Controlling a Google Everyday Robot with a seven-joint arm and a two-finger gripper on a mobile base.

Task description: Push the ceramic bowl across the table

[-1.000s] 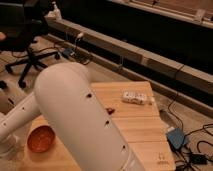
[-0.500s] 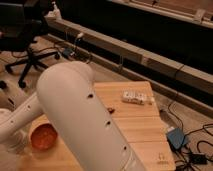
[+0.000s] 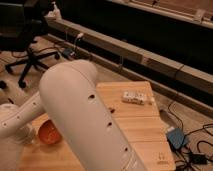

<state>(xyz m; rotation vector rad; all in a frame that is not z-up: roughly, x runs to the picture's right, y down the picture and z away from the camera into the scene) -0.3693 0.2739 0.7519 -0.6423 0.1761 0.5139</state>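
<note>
The ceramic bowl (image 3: 49, 133), glossy orange-red, sits near the left end of the light wooden table (image 3: 137, 125). My big white arm (image 3: 85, 120) fills the middle of the view and hides part of the bowl's right side. The gripper (image 3: 26, 135) is at the lower left, right beside the bowl's left edge and level with it. I cannot tell whether it touches the bowl.
A small white packet (image 3: 136, 97) lies near the table's far right edge. A black office chair (image 3: 27, 55) stands on the floor at the upper left. A blue box (image 3: 176, 137) and cables lie on the floor to the right of the table.
The bowl has slid a little to the right and away across the table, and the gripper and forearm have moved with it.
</note>
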